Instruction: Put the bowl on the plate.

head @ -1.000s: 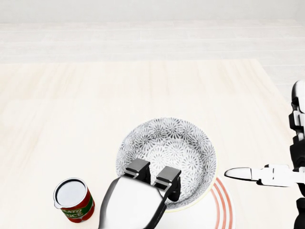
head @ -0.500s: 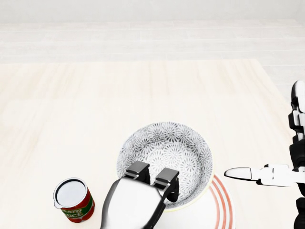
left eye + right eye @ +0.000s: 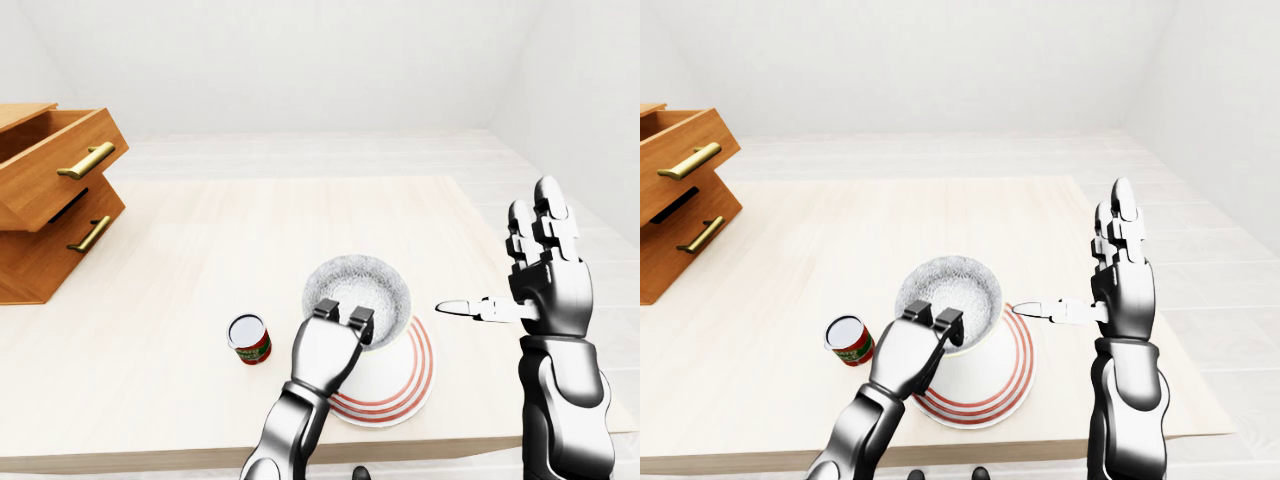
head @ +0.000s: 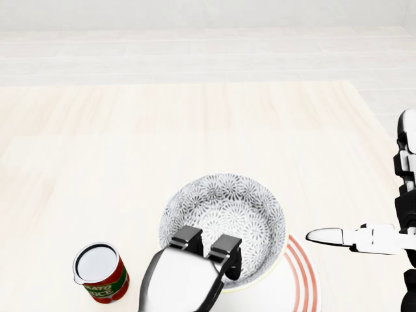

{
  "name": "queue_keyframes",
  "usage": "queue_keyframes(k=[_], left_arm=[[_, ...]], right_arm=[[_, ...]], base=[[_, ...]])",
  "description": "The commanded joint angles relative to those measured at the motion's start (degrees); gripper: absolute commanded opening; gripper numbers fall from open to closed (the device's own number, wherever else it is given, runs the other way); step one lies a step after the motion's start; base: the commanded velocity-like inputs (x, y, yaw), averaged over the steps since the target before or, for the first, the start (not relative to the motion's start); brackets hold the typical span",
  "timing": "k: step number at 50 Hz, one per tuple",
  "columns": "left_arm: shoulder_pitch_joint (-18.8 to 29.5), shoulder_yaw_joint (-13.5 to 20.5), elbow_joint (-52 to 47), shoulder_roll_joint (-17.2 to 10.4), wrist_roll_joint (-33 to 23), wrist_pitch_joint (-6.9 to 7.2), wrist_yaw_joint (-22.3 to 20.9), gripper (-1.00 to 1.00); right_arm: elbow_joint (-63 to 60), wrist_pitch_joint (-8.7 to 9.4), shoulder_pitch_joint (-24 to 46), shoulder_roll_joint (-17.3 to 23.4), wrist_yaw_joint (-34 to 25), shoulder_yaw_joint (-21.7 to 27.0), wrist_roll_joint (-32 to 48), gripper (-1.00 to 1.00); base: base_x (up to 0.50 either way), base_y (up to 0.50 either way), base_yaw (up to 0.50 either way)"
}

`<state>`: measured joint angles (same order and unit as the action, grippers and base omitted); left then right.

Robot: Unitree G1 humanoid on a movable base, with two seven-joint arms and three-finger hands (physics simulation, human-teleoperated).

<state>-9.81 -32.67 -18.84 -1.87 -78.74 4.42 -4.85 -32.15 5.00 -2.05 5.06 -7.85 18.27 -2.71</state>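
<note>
A grey-and-white patterned bowl [image 4: 227, 214] is held by its lower rim, with my left hand [image 4: 207, 246] shut on that rim. The bowl overlaps the upper left part of the white plate with red rings [image 4: 303, 279]. I cannot tell whether it touches the plate. In the left-eye view the bowl [image 3: 360, 290] looks slightly tilted over the plate [image 3: 412, 375]. To the right of the plate, my right hand [image 3: 505, 265] stands open with its fingers upright and its thumb pointing left, holding nothing.
A red tomato sauce can [image 4: 99, 272] stands left of the bowl, close to my left forearm. A wooden cabinet with an open drawer [image 3: 55, 195] sits at the table's far left. The table's edge [image 3: 420, 445] runs just below the plate.
My left hand has drawn the bowl lower in the head view, further over the plate. The right hand and the can have not moved.
</note>
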Motion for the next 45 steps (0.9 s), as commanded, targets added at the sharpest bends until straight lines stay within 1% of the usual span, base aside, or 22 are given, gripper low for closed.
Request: queue_keyframes(k=[1, 15, 25, 31, 37, 38, 45], left_arm=[[-1.13, 0.02, -0.75, -0.13, 0.89, -0.43, 1.29, -1.00], [-1.70, -0.55, 2.31, -0.52, 1.90, -0.83, 3.74, -1.00], [-1.72, -1.07, 2.31, -0.46, 1.66, -0.66, 3.64, -1.00], [-1.31, -0.69, 3.76, -0.54, 1.74, -0.82, 4.43, -1.00], [-1.47, -0.69, 4.13, -0.44, 1.87, -0.85, 4.25, -1.00], [-1.81, -0.90, 4.18, -0.50, 2.27, -1.02, 3.98, -1.00], [-2.05, -1.36, 4.42, -0.60, 2.40, -0.72, 4.26, -1.00]], right_arm=[[-0.23, 0.00, 0.07, -0.02, -0.05, -0.08, 0.06, 1.00], [0.08, 0.00, 0.28, 0.11, 0.01, 0.06, 0.06, 1.00], [0.03, 0.00, 0.46, 0.23, 0.07, 0.09, 0.12, 1.00], [-0.19, 0.00, 0.43, 0.33, 0.01, 0.33, -0.04, 1.00], [0.07, 0.00, 0.49, 0.37, 0.06, 0.40, -0.07, 1.00], [0.15, 0.00, 0.42, 0.31, 0.08, 0.27, 0.05, 1.00], [0.52, 0.00, 0.41, 0.25, 0.06, 0.19, 0.03, 1.00]], base=[[0.00, 0.00, 0.00], [0.00, 0.00, 0.00], [0.00, 0.00, 0.00], [0.00, 0.00, 0.00], [0.00, 0.00, 0.00], [0.00, 0.00, 0.00], [0.00, 0.00, 0.00]])
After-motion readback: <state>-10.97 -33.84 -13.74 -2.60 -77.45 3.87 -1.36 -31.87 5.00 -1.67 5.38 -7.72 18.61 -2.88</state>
